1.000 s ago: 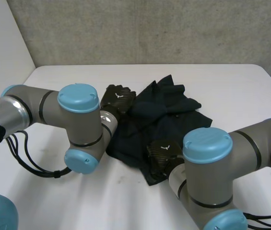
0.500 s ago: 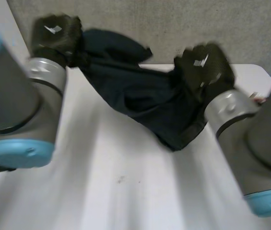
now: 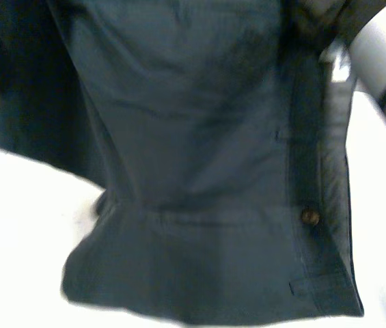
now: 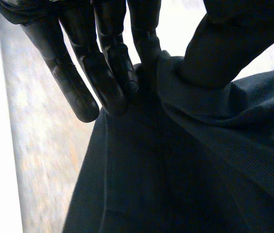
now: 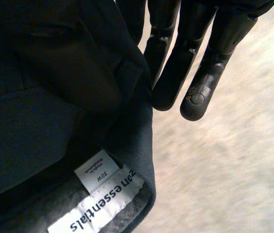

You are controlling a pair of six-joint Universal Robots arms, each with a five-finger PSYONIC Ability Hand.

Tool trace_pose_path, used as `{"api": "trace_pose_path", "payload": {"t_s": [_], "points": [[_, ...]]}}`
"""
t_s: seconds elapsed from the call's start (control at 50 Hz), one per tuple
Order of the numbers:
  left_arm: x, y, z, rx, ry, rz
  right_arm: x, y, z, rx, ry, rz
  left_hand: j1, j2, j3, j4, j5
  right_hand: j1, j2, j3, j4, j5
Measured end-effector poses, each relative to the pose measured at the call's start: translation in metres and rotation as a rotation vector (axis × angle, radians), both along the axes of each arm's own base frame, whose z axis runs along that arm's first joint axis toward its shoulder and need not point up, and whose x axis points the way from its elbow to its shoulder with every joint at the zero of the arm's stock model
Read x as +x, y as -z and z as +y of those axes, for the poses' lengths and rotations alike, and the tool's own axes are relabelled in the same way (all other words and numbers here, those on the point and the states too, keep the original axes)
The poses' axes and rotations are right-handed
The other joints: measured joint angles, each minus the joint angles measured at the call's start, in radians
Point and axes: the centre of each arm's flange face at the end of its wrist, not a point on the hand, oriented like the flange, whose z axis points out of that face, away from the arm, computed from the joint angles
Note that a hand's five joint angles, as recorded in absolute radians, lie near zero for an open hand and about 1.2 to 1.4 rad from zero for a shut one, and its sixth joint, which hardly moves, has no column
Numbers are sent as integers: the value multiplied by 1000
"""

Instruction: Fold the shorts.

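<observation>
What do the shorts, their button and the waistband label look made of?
The shorts look like dark matte woven cloth, maybe cotton twill: fine weave lines show and they hang in soft folds. The button is brown and faintly shiny, perhaps plastic or wood; too small to tell. The label is flat white tape with dark lettering, likely woven synthetic.

A white label (image 5: 98, 206) inside the shorts (image 5: 30, 121) reads "zon essentials"; a smaller tag (image 5: 97, 177) touching it reads "30W".
</observation>
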Motion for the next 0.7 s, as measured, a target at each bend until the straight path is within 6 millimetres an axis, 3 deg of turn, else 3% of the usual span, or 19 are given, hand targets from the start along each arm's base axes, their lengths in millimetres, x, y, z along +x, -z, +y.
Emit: {"api": "trace_pose_path", "payload": {"t_s": [0.08,0.12,0.18,0.22,0.24,0.28,0.32,0.34,0.4,0.44,0.46,0.58,0.7], "points": [[-19,39,-27,97,-12,-74,14,39,-19,97,-6,55,0,1,1,1,0,0,0,0,0,0],[-32,70,-50,166,-25,-129,23,75,-39,180,1,90,0,1,2,4,0,0,0,0,0,0],[-45,101,-79,221,-49,-174,30,104,-63,228,20,86,0,1,2,4,0,0,0,0,0,0],[-50,114,-94,238,-62,-187,34,116,-75,238,29,73,0,1,2,4,0,0,0,0,0,0],[-56,130,-117,252,-82,-196,40,131,-93,237,44,46,0,1,2,4,0,0,0,0,0,0],[-59,137,-129,254,-92,-197,44,138,-103,226,52,27,0,1,2,4,0,0,0,0,0,0],[-68,152,-159,241,-102,-192,53,152,-128,176,73,-25,0,1,2,4,0,0,0,0,0,0],[-72,155,-167,230,-99,-188,56,156,-135,155,80,-41,-24,-36,-35,-23,-13,-81,-66,-67,-66,-65],[-84,164,-187,186,-63,-185,65,169,-154,87,93,-73,-521,-535,-508,-517,-484,-564,-573,-562,-561,-552],[-91,166,-193,158,-33,-192,67,171,-158,75,93,-73,-521,-535,-508,-517,-484,-564,-573,-562,-561,-552],[-95,168,-196,139,-13,-201,72,180,-165,43,92,-58,-921,-930,-922,-932,-870,-768,-914,-914,-912,-866],[-103,170,-194,97,32,-261,65,189,-171,58,89,22,-953,-995,-984,-997,-922,-784,-961,-977,-960,-903],[-89,158,-171,117,27,-303,35,164,-153,172,54,101,-953,-995,-984,-997,-922,-784,-961,-977,-960,-903]]}}
